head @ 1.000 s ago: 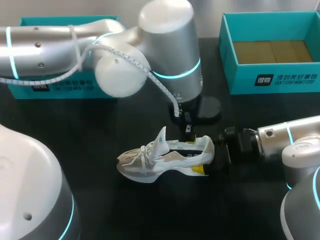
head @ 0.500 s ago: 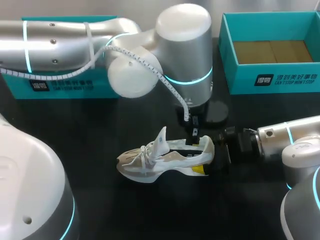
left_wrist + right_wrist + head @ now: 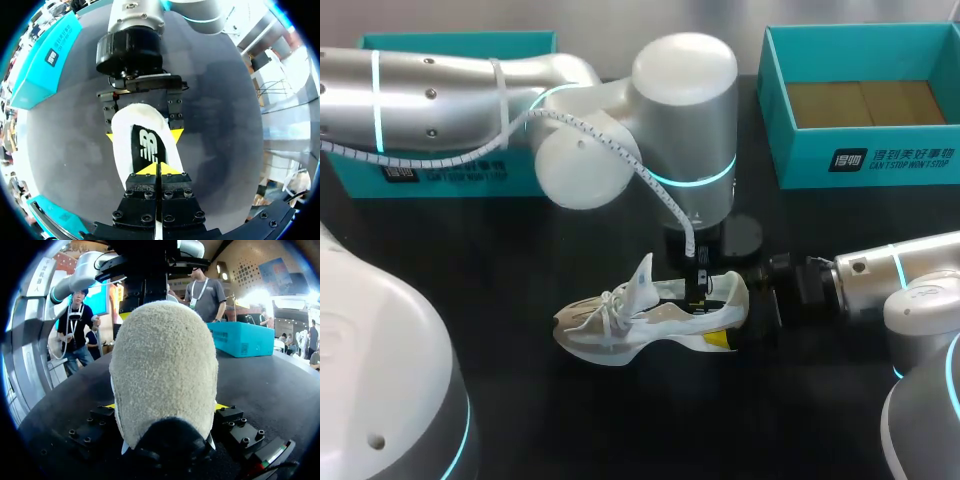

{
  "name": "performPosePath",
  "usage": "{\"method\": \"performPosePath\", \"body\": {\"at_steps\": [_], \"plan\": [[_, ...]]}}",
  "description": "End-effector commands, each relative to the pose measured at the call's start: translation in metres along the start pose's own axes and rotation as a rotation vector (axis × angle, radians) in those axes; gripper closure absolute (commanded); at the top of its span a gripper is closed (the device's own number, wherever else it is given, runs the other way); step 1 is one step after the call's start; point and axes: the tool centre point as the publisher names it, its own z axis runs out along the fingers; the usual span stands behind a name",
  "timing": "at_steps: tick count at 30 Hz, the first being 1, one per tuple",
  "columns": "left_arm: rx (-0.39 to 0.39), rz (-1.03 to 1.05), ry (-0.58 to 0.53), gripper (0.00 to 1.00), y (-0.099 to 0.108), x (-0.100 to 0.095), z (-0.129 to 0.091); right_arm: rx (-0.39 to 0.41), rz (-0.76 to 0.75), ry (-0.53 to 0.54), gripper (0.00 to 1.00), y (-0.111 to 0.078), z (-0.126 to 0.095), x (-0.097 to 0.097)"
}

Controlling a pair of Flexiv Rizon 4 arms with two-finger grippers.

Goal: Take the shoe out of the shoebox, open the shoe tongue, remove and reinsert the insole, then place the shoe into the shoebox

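A white and beige shoe (image 3: pixel 640 320) lies on its sole on the black table, toe to the left, tongue (image 3: pixel 642 280) pulled up. My right gripper (image 3: pixel 732 316) is shut on its heel, one yellow-tipped finger on each side; in the right wrist view the beige heel (image 3: pixel 165 370) fills the gap between the fingers of the right gripper (image 3: pixel 165 406). My left gripper (image 3: pixel 699 290) points straight down into the shoe's opening. In the left wrist view the left gripper (image 3: pixel 160 169) is shut, its tips over the black insole (image 3: pixel 145 150) with a white logo, inside the shoe.
An open teal shoebox (image 3: pixel 775 90) with brown paper inside stands at the back right. A second teal box (image 3: pixel 440 172) stands at the back left, partly behind my left arm. Bare black table lies in front of the shoe.
My left arm has swung a little to the right and its shut gripper has come down into the shoe's opening. The shoe and right gripper have stayed put.
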Motion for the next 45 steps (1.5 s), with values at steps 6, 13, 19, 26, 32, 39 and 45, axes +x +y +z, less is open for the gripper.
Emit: {"method": "performPosePath", "body": {"at_steps": [6,13,19,26,32,39,45], "plan": [[-0.047,-0.053,0.032,1.0,0.001,0.001,0.026,0.004,0.001,0.0,1.0,-0.001,0.0,-0.001],[-0.069,-0.068,0.056,1.0,0.013,0.005,0.034,0.004,0.001,0.0,1.0,-0.001,0.0,-0.001],[-0.096,-0.091,0.049,1.0,0.025,0.01,0.036,0.004,0.001,0.0,1.0,-0.001,0.0,-0.001],[-0.107,-0.084,0.062,1.0,0.038,0.019,0.044,0.004,0.001,0.0,1.0,-0.001,0.0,-0.001],[-0.074,-0.099,0.048,1.0,0.048,0.025,0.043,0.004,0.001,0.0,1.0,-0.001,0.0,-0.001],[-0.063,-0.079,0.028,0.75,0.051,0.03,0.048,0.004,0.001,0.0,1.0,-0.001,0.0,-0.001],[-0.04,-0.067,-0.015,0.55,0.053,0.029,0.056,0.004,0.001,0.0,1.0,-0.001,0.0,-0.001]]}}
